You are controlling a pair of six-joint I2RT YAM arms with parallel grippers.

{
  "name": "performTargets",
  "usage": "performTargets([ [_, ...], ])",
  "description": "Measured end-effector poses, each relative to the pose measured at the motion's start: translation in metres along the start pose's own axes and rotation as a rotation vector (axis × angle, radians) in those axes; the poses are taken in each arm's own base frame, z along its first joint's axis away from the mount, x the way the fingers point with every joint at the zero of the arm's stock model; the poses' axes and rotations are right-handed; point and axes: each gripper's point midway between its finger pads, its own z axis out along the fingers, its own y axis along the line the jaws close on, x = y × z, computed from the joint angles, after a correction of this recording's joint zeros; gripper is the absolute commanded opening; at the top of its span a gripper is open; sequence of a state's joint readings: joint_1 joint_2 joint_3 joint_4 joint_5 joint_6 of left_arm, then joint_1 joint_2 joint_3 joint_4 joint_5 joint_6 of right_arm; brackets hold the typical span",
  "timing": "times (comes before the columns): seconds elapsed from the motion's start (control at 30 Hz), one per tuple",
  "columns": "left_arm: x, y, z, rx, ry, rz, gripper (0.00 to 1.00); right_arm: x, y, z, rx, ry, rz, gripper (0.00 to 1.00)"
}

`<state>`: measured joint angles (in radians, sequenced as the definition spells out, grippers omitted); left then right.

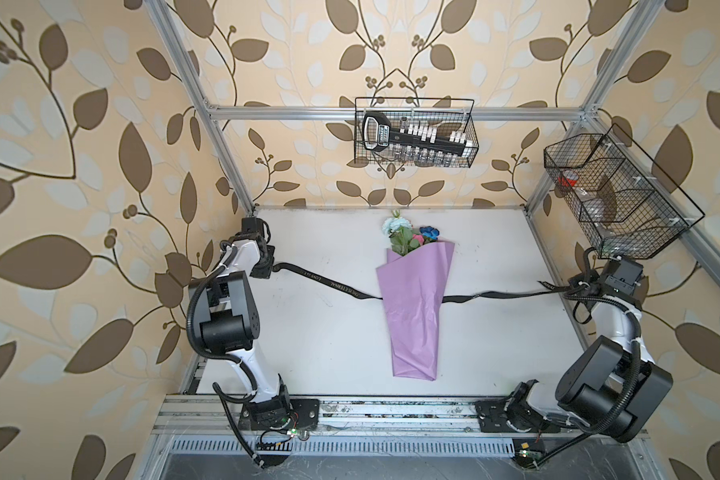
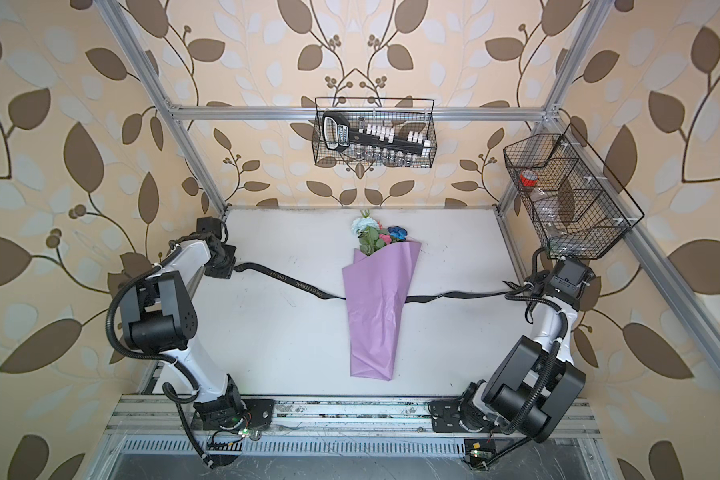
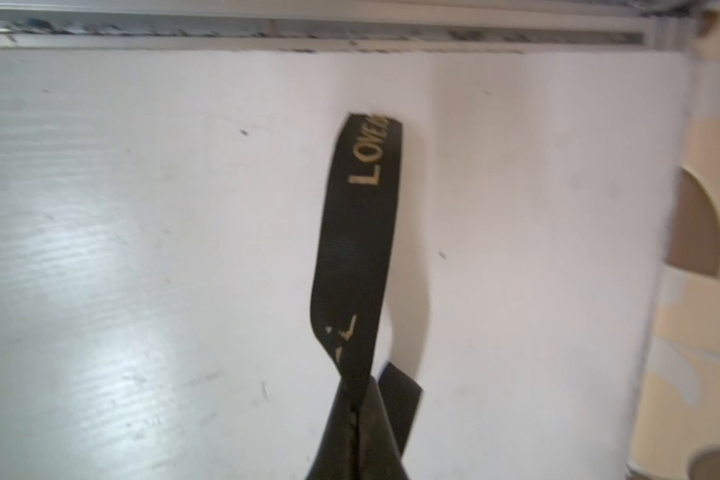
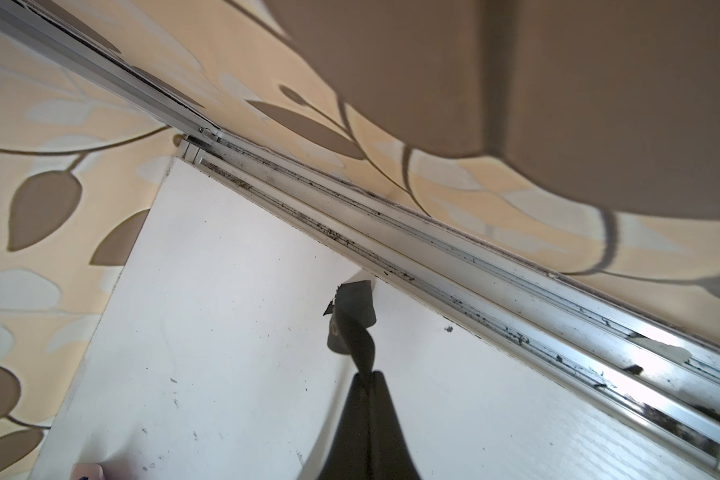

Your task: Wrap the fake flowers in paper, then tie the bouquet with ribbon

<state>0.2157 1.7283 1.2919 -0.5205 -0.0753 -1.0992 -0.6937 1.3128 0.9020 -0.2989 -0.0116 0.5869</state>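
My left gripper (image 3: 356,409) is pinched tight on one end of the black ribbon (image 3: 358,232), over the far left of the table (image 1: 308,353). My right gripper (image 4: 368,380) clamps the other end at the right edge. The ribbon passes under the bouquet of fake flowers (image 1: 416,307), which lies mid-table with its blooms pointing to the far side.

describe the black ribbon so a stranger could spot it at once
On the white table lies the bouquet of fake flowers in lilac paper. The ribbon runs from under it to both sides. Only it is a long black lettered strip, pinched by the left gripper and right gripper.
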Motion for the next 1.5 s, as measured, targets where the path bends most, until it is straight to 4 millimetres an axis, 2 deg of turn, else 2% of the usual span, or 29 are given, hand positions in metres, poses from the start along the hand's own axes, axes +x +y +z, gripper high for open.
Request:
performTargets([
  [0.1,0.024,-0.027,-0.031,0.16,0.013,0.16,0.0,0.007,0.014,-0.008,-0.035,0.001,-0.037,0.0],
  [0.17,0.042,-0.036,-0.05,0.248,0.032,0.26,0.0,0.016,0.029,-0.016,-0.077,0.013,-0.079,0.0],
  [0.27,0.059,-0.044,-0.072,0.333,0.056,0.364,0.0,0.02,0.049,-0.03,-0.147,-0.001,-0.117,0.0],
  [0.37,0.071,-0.051,-0.091,0.401,0.068,0.453,0.0,0.052,0.068,-0.039,-0.187,0.062,-0.186,0.0],
  [0.43,0.084,-0.049,-0.111,0.446,0.071,0.522,0.0,0.081,0.105,-0.054,-0.298,0.095,-0.293,0.0],
  [0.5,0.107,-0.047,-0.141,0.523,0.097,0.602,0.0,0.102,0.142,-0.081,-0.435,0.099,-0.386,0.0],
  [0.6,0.134,-0.051,-0.19,0.673,0.127,0.7,0.0,0.117,0.182,-0.121,-0.603,0.08,-0.468,0.0],
  [0.7,0.149,-0.051,-0.221,0.776,0.154,0.765,0.0,0.134,0.218,-0.155,-0.747,0.083,-0.538,0.0],
  [0.9,0.191,-0.046,-0.25,0.898,0.263,0.889,0.0,0.186,0.284,-0.22,-1.011,0.161,-0.66,0.0],
  [1.03,0.215,-0.039,-0.272,1.011,0.325,0.962,0.0,0.217,0.317,-0.249,-1.145,0.225,-0.706,0.0],
  [1.13,0.225,-0.038,-0.286,1.101,0.343,1.003,0.0,0.243,0.341,-0.268,-1.228,0.279,-0.732,0.0],
  [1.2,0.228,-0.039,-0.293,1.151,0.339,1.021,0.0,0.262,0.356,-0.278,-1.275,0.319,-0.748,0.0],
  [1.33,0.229,-0.04,-0.305,1.238,0.316,1.03,0.0,0.301,0.377,-0.283,-1.328,0.402,-0.766,0.0],
  [1.5,0.232,-0.043,-0.326,1.359,0.305,1.047,0.0,0.361,0.402,-0.29,-1.401,0.567,-0.785,0.0],
])
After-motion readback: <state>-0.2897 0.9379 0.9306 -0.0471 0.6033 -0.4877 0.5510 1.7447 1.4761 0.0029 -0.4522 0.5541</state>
